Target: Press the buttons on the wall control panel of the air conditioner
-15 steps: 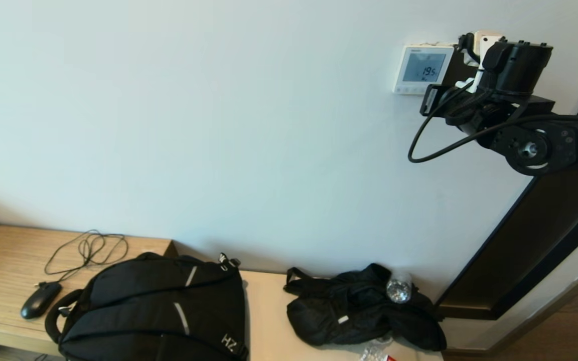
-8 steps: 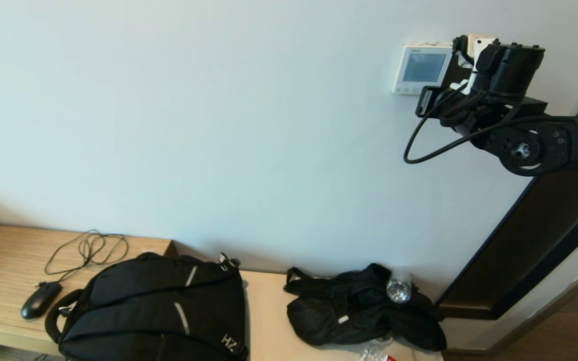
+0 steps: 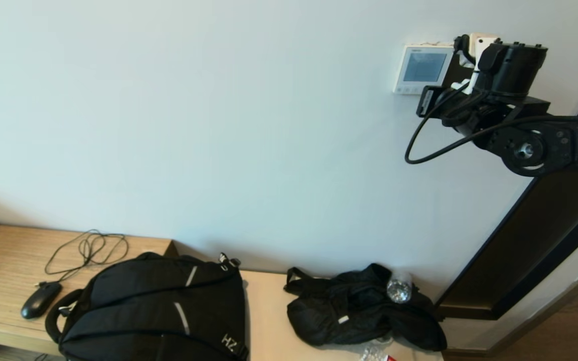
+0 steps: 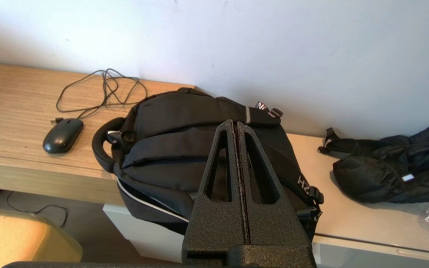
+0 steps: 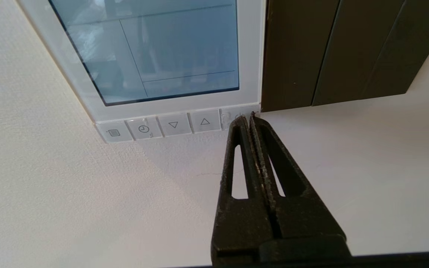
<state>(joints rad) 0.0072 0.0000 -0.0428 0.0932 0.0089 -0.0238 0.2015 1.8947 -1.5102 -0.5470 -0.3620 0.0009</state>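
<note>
The white wall control panel [image 3: 423, 68] has a blank grey screen [image 5: 155, 56] and a row of buttons under it: menu [image 5: 114, 133], clock [image 5: 143, 128], down arrow [image 5: 173, 124], up arrow [image 5: 205, 121]. My right gripper [image 5: 248, 117] is shut and empty. Its tips rest at the rightmost button [image 5: 228, 117], at the panel's lower right corner, and partly hide it. In the head view my right wrist [image 3: 512, 67] is raised just right of the panel. My left gripper [image 4: 235, 123] is shut and empty, parked low above a black backpack [image 4: 184, 149].
A dark brown plate [image 5: 311, 56] borders the panel's right edge. Below, a wooden desk [image 3: 3, 260] holds a mouse [image 3: 40, 299] with its cable and part of the backpack [image 3: 158, 311], and a black bag [image 3: 359, 311] lies on a white cabinet beside it.
The panel's screen showed 19.5 one second ago and is blank now. My right arm moved slightly left toward the panel, then eased back a little.
</note>
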